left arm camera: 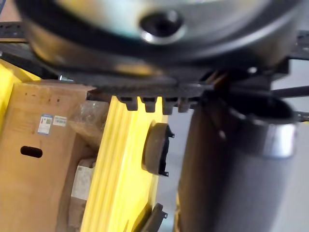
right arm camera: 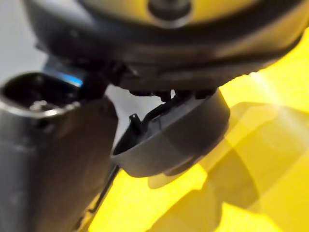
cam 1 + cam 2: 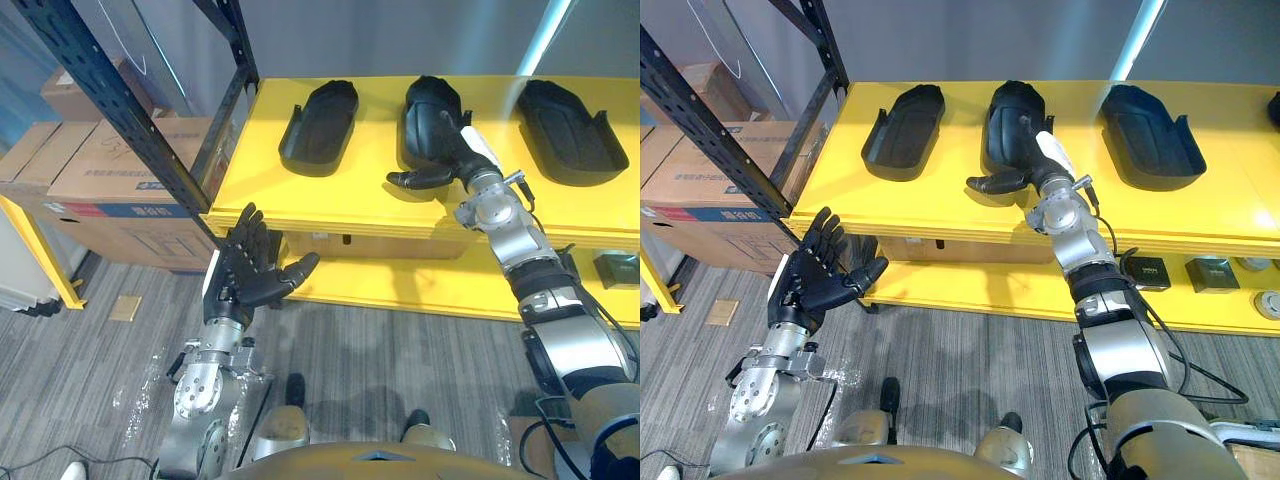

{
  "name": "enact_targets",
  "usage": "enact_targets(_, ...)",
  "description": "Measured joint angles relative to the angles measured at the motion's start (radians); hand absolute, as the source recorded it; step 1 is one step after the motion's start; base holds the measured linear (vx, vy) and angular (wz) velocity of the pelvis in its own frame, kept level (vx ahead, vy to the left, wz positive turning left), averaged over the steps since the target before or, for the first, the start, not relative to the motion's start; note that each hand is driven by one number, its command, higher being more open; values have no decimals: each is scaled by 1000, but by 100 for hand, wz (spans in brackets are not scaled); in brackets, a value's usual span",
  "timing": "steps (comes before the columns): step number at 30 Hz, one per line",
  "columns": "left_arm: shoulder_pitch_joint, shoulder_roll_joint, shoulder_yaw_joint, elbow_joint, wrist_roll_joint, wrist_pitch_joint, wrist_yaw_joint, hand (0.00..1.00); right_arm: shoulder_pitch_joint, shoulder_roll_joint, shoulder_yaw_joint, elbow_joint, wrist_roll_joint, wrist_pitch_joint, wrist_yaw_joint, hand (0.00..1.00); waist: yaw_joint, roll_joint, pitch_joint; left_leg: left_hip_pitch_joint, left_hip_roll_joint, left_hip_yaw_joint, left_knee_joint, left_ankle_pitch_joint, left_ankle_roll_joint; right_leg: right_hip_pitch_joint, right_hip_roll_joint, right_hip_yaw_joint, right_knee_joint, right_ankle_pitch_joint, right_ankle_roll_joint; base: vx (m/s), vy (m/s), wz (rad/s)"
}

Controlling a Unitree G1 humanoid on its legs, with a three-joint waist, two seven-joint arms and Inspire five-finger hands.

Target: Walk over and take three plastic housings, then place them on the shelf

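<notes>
Three black plastic housings lie in a row on the yellow shelf (image 3: pixel 330 200): a left one (image 3: pixel 320 125), a middle one (image 3: pixel 430 92) and a right one (image 3: pixel 568 130). My right hand (image 3: pixel 452 140) rests on the near end of the middle housing, and its thumb sticks out sideways over the shelf, clear of the part. In the right wrist view that housing (image 2: pixel 178 140) sits just past the hand, casting a shadow on the yellow board. My left hand (image 3: pixel 250 270) is open and empty, held in front of the shelf's lower left corner.
A dark steel rack upright (image 3: pixel 130 110) slants down at the left, with cardboard boxes (image 3: pixel 100 170) stacked behind it. A lower yellow shelf (image 3: pixel 400 285) carries small parts (image 3: pixel 1145 270) at the right. Grey carpet floor lies in front.
</notes>
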Motion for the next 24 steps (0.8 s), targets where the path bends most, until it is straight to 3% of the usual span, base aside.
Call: enact_targets(24,-6,-7,2,-2,0,0,20,100,12,-23,1,-51,-2,-4,20,100,-22,0,3,1,0,12,1,0,0,-15,-2,15,14,-4,-1,-1,-1,-1)
